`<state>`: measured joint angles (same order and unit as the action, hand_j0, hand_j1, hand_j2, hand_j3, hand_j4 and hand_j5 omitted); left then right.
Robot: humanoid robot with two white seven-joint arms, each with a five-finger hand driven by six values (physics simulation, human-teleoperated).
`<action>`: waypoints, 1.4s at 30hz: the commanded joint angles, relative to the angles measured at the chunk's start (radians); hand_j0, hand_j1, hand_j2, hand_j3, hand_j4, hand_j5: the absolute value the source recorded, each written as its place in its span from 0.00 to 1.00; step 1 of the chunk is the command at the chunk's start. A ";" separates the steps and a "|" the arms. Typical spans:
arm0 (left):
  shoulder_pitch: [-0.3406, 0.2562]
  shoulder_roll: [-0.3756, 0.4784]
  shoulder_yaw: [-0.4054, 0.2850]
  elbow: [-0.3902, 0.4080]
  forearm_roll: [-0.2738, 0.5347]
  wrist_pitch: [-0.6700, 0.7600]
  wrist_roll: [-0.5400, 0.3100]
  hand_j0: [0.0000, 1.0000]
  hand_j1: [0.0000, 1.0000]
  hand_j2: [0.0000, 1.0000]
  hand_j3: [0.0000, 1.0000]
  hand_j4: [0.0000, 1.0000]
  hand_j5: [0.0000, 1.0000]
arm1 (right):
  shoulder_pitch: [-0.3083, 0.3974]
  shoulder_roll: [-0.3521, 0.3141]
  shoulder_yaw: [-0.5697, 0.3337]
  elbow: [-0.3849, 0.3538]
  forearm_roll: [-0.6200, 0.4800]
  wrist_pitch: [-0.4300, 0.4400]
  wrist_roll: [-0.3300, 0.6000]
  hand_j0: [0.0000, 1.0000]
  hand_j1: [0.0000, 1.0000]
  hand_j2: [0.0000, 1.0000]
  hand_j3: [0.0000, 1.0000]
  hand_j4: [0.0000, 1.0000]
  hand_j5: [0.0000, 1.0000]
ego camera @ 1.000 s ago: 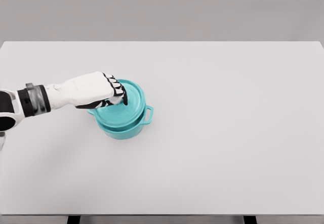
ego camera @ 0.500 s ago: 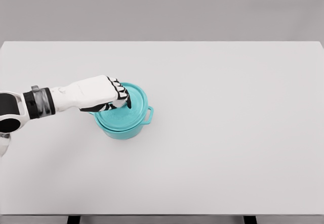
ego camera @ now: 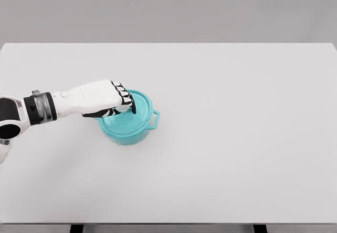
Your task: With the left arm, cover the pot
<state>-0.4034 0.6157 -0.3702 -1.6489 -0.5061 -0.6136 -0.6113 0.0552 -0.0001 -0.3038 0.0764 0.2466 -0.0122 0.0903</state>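
Reaching in from the left edge of the head view, the left hand (ego camera: 108, 100) sits over the teal pot (ego camera: 128, 130), which stands on the white table (ego camera: 237, 138) left of the middle and a little above the table's mid-line. The hand's fingers (ego camera: 126, 100) are curled downward and closed around a small pale knob (ego camera: 122, 108) at the centre of the teal lid (ego camera: 136, 114); the dark-banded knuckles face right and the fingertips point down onto the lid's top. The lid lies flat on the pot, its round edge matching the pot's rim on the right and near sides; the far left part of the rim is hidden under the hand and wrist, so the seating there cannot be told. A loop side handle (ego camera: 155, 119) sticks out from the pot's right side, pointing right and slightly toward the far edge. The opposite handle is not visible beneath the arm.

The white forearm runs nearly level from the lower left, with a grey and black cuff (ego camera: 38, 109) at its left end just inside the picture's edge.

No brand mark, label or writing can be read on the pot, the lid, the hand or the table.
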 commanded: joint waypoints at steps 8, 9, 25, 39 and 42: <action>0.000 0.001 0.001 0.000 0.004 0.003 0.000 0.60 0.60 0.60 0.60 0.60 0.60 | 0.000 0.000 0.000 0.000 -0.001 0.000 0.000 1.00 1.00 1.00 1.00 1.00 1.00; 0.000 0.001 0.002 0.000 0.004 0.003 0.000 0.61 0.61 0.61 0.61 0.61 0.61 | 0.000 0.000 0.000 0.000 0.000 0.000 0.000 1.00 1.00 1.00 1.00 1.00 1.00; 0.000 0.001 0.002 -0.002 0.004 0.003 0.000 0.65 0.65 0.65 0.65 0.65 0.65 | 0.000 0.000 0.000 0.000 0.000 0.000 0.000 1.00 1.00 1.00 1.00 1.00 1.00; -0.002 0.001 0.004 -0.002 0.004 0.003 0.000 0.68 0.68 0.68 0.68 0.68 0.68 | 0.000 0.000 0.000 0.000 0.000 0.000 0.000 1.00 1.00 1.00 1.00 1.00 1.00; 0.000 0.001 0.004 -0.002 0.004 0.003 0.000 0.68 0.68 0.68 0.68 0.68 0.68 | 0.000 0.000 0.000 0.000 0.000 0.000 0.000 1.00 1.00 1.00 1.00 1.00 1.00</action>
<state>-0.4034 0.6161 -0.3674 -1.6504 -0.5075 -0.6137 -0.6114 0.0552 -0.0001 -0.3038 0.0763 0.2465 -0.0122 0.0903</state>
